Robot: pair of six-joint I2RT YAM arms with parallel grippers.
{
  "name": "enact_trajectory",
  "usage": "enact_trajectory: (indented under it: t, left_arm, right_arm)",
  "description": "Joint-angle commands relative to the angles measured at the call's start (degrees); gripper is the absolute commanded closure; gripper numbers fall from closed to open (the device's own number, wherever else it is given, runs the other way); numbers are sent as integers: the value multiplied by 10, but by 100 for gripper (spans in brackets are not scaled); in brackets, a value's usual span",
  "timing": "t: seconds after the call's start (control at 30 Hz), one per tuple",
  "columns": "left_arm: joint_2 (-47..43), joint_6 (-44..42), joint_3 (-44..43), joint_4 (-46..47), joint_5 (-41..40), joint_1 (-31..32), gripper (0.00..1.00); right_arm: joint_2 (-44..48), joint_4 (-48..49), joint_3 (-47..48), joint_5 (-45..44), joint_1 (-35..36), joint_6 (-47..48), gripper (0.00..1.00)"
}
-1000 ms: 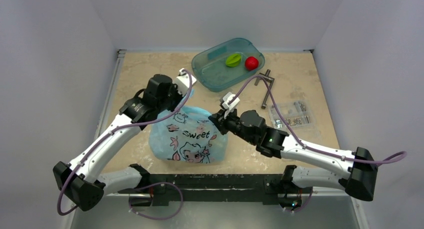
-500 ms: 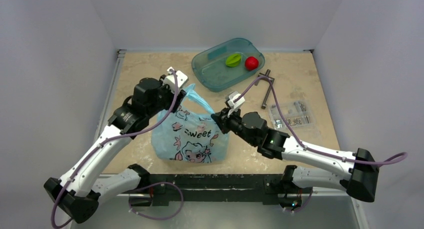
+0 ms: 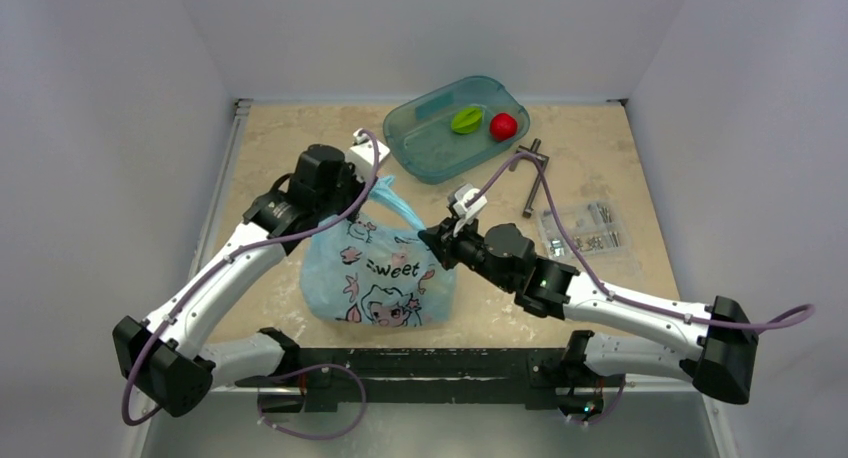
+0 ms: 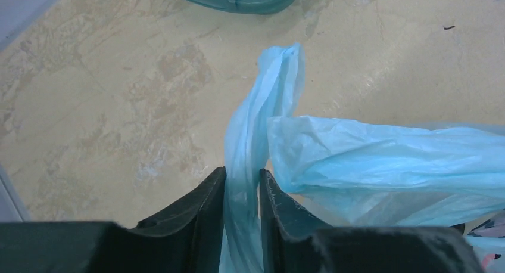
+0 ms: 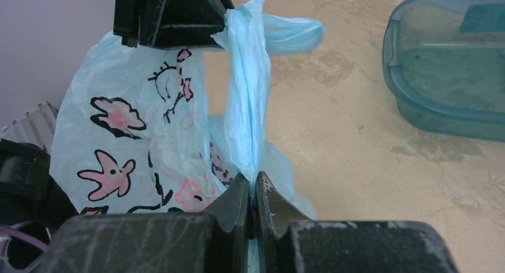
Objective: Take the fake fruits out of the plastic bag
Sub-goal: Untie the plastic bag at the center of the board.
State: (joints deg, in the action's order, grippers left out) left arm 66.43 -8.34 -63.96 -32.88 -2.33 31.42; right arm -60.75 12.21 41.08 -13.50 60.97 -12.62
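Observation:
The light-blue plastic bag (image 3: 378, 273) with the cartoon girl print stands bulging near the table's front middle. My left gripper (image 3: 372, 186) is closing on the bag's handle (image 4: 250, 136) at its far left top. My right gripper (image 3: 437, 240) is shut on the bag's other handle strip (image 5: 247, 100) at its right edge. The left fingers (image 5: 172, 14) show at the top of the right wrist view. The banana and the maroon fruit are hidden; I cannot see inside the bag.
A teal tub (image 3: 480, 150) at the back holds a green ridged fruit (image 3: 465, 120) and a red round fruit (image 3: 503, 126). A metal tool (image 3: 532, 173) and a clear packet of metal parts (image 3: 588, 228) lie at the right.
My left gripper opened and moved a little left, then moved back to about where it was. The bag stayed about as tall. My right gripper stayed shut on its handle, nearly still.

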Motion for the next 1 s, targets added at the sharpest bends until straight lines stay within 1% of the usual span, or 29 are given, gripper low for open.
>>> enact_trajectory:
  t: [0.0,0.03,0.07,0.2,0.27,0.3,0.4,0.47,0.53,0.6,0.67,0.7,0.77,0.87,0.93,0.97]
  left_arm:
    - [-17,15,-38,-5,-31,-9,90]
    - [-26,16,-37,-5,-44,-9,98]
    - [-37,14,-35,-3,-61,-9,100]
    - [-113,10,1,40,-150,-10,100]
    - [-164,7,28,75,-183,-10,100]
    - [-197,3,45,93,-190,-11,100]
    - [-250,-11,63,130,-188,-12,100]
    - [-266,-9,52,123,-182,-12,100]
    - [-272,21,19,78,-179,-12,100]
    - [-278,64,-11,24,-157,-12,100]
    - [-295,114,-17,-16,-113,-12,100]
    - [-308,136,-10,-33,-89,-12,100]
    - [-332,183,17,-55,-27,-12,100]
    - [-352,248,73,-56,80,-12,100]
    - [-357,288,113,-39,143,-11,100]
    - [-359,307,135,-26,167,-11,100]
  right_arm:
    - [-11,31,10,-17,2,-22,100]
    - [-23,32,17,-23,2,-30,100]
    - [-32,33,24,-29,2,-39,100]
    - [-89,43,77,-57,2,-77,100]
    - [-129,32,126,-89,1,-88,100]
    - [-150,26,157,-102,1,-88,100]
    - [-222,29,246,-126,1,-82,100]
    - [-263,33,309,-146,1,-68,100]
    - [-302,45,365,-154,-2,-49,100]
    - [-336,50,421,-151,-10,-37,100]
    - [-360,62,445,-140,-18,-34,100]
    - [-370,78,448,-133,-22,-31,98]
    - [-382,86,449,-123,-27,-32,85]
    - [-389,78,430,-99,-34,-40,75]
    - [-384,33,419,-89,-36,-61,63]
    - [-380,2,414,-84,-36,-72,55]
